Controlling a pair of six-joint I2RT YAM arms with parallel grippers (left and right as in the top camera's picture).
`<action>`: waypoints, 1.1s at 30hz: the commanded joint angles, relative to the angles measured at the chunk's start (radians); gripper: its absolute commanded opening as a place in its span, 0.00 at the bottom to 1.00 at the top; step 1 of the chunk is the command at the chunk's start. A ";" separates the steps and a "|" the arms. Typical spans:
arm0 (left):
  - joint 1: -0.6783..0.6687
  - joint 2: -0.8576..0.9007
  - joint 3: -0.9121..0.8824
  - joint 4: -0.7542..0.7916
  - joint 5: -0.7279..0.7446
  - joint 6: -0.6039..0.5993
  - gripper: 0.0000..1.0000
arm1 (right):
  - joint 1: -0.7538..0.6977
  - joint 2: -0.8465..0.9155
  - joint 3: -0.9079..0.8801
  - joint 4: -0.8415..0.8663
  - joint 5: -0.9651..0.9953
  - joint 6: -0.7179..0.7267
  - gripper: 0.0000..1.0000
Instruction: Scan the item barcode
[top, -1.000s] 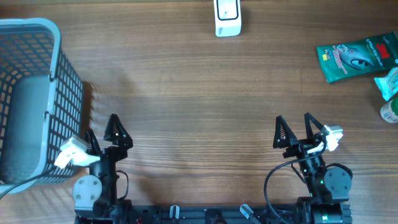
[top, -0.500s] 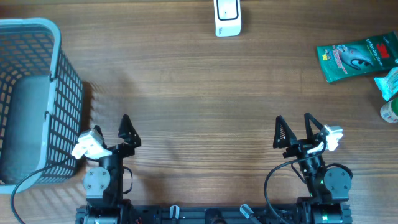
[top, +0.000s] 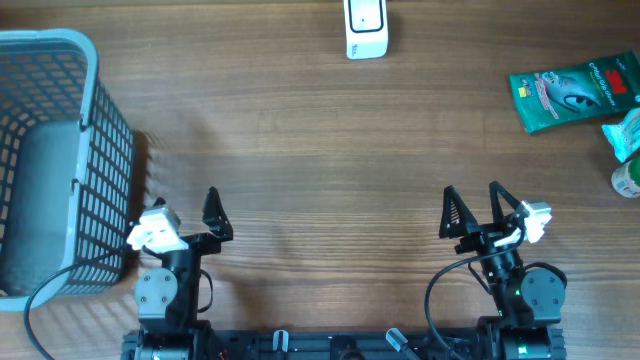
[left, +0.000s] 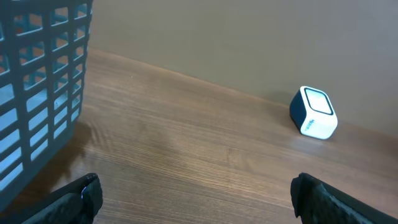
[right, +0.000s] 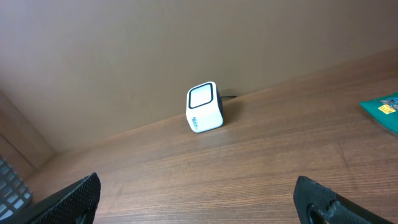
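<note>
Overhead: a green packet (top: 573, 92), its print too small to read, lies far right on the table (top: 320, 150), well apart from the white scanner (top: 366, 28). The left gripper (top: 187, 205) and right gripper (top: 472, 198) both gape wide, holding nothing. Left wrist: grey basket (left: 37, 81) at left, scanner far right. Right wrist: scanner ahead, its blue lettering illegible.

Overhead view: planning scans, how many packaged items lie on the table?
3, at the right edge: green flat packet, pale green pack below, white-and-green container lowest; others may be off-frame.

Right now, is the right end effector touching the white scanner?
Apart. The overhead view shows a wide stretch of bare table between the right end effector and the white scanner.
</note>
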 joint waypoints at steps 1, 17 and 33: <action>0.006 -0.011 -0.008 0.002 0.025 0.039 1.00 | 0.003 -0.011 -0.002 0.003 0.020 0.004 1.00; 0.006 -0.011 -0.008 0.003 0.029 0.008 1.00 | 0.003 -0.011 -0.002 0.003 0.021 0.004 1.00; 0.006 -0.011 -0.008 0.003 0.029 0.008 1.00 | 0.003 0.058 -0.002 0.002 0.020 -0.430 1.00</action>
